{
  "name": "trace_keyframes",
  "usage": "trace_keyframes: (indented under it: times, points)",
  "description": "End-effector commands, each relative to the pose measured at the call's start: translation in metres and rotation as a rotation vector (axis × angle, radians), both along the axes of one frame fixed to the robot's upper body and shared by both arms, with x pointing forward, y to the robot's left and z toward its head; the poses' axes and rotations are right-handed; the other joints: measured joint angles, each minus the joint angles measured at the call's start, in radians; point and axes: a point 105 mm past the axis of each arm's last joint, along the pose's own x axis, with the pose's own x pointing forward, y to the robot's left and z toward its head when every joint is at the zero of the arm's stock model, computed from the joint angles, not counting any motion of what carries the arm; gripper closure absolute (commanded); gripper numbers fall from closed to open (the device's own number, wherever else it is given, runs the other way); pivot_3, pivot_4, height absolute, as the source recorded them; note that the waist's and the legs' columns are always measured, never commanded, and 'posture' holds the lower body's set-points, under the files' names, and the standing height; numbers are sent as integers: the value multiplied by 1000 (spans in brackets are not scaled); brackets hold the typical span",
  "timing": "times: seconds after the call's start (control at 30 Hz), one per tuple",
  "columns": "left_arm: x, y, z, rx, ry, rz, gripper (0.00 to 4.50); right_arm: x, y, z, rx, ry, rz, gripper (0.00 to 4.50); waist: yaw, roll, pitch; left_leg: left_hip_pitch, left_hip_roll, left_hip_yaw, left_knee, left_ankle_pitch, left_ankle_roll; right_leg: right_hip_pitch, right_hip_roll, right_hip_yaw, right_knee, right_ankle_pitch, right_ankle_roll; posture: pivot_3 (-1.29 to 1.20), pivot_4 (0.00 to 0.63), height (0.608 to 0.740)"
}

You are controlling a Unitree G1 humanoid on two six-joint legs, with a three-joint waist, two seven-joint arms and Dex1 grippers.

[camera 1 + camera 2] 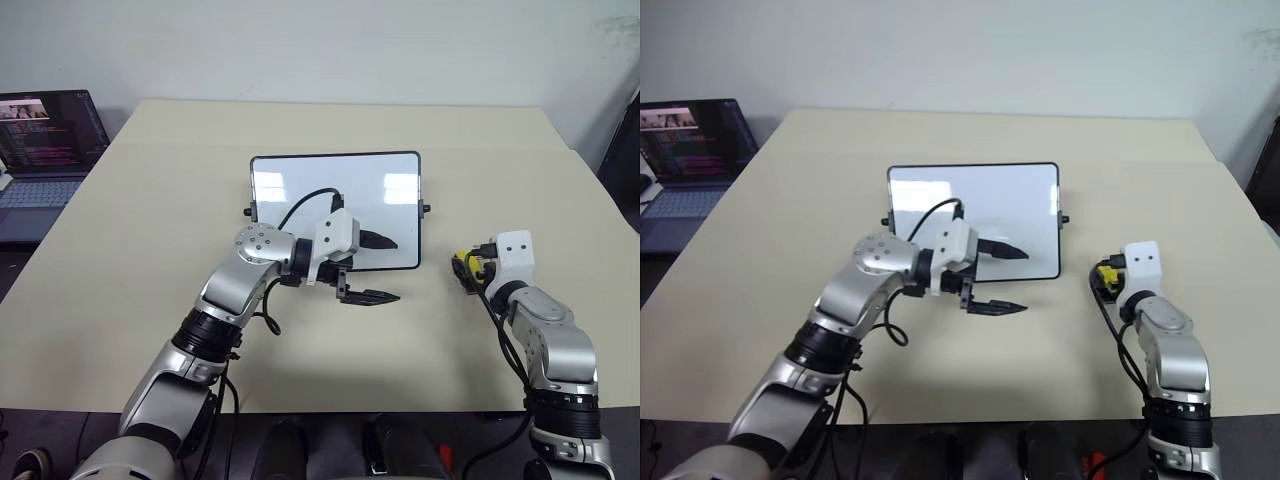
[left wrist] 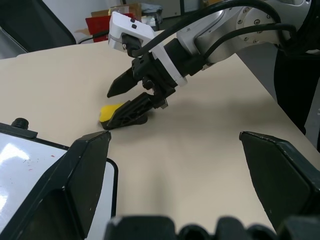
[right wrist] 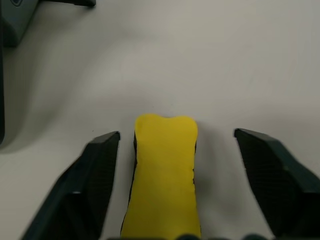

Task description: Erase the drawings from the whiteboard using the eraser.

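Observation:
The whiteboard (image 1: 300,185) stands propped up at the table's middle, glossy white in a black frame. Of the drawings, faint red specks (image 2: 29,161) show on its corner. My left gripper (image 1: 385,268) is open and points right, hovering at the board's near right corner with nothing between its fingers. To the right of the board, the yellow eraser (image 3: 165,175) lies on the table. My right gripper (image 1: 463,272) is open around the eraser, with a gap on each side between the block and the fingers (image 3: 100,170).
A laptop (image 1: 45,150) with a lit screen stands on a separate surface at the far left. The beige table (image 1: 150,230) stretches wide around the board. A red box (image 2: 102,22) sits beyond the table's edge.

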Motion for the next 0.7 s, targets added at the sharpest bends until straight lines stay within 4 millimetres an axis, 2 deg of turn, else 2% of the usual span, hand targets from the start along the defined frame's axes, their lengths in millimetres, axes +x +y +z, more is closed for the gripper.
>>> trace_keyframes:
  times: [0.03,0.17,0.23,0.27,0.3,0.4,0.43,0.53,0.63,0.7]
  points:
    - [3,6,17,-66,-33,55,0,2,-3,30,8,-127,-2,43,0,0,0,0,0,0,0,0,0,0,0,0,0,0,0,0,150,740]
    - [6,37,18,-149,1,241,0,-15,16,60,28,-267,99,43,-3,1,0,0,1,0,0,0,0,0,-1,1,0,0,0,0,150,740]
    - [0,59,14,-165,21,332,0,-30,27,65,52,-296,141,43,-6,1,0,1,3,0,-1,0,0,0,-1,0,0,0,0,0,150,740]
    - [-2,62,13,-169,31,360,0,-34,27,66,63,-301,148,43,-5,1,0,1,3,-1,-2,-1,0,0,-1,0,1,0,-1,0,150,740]
    - [-2,74,12,-195,38,437,0,-42,28,66,34,-323,139,43,-1,1,0,1,3,-2,-2,-1,0,0,-1,-1,1,-1,-1,0,150,740]
    - [-4,107,10,-323,72,692,0,-62,32,60,-19,-386,122,43,3,1,-1,0,4,-3,-2,-1,-1,0,-4,-2,0,-2,1,0,150,740]
    - [-4,108,10,-350,79,743,0,-65,27,58,-20,-391,110,43,4,1,-1,1,6,-3,-2,-1,-1,0,-6,-2,1,-3,4,0,150,740]
    - [-14,137,-4,-433,30,1034,0,-83,29,44,61,-434,98,43,5,1,-2,0,2,-2,1,-1,-1,1,-10,0,1,-3,6,0,150,740]
    - [-30,170,-14,-467,-70,1307,0,-90,36,26,154,-426,128,43,2,-1,-3,3,1,-2,1,-2,-2,4,-12,4,-2,-1,8,0,150,740]
    - [-36,182,-17,-455,-143,1432,0,-89,34,16,159,-409,159,43,0,-1,-3,4,2,-1,1,-2,-1,4,-11,6,-3,-1,9,0,150,740]
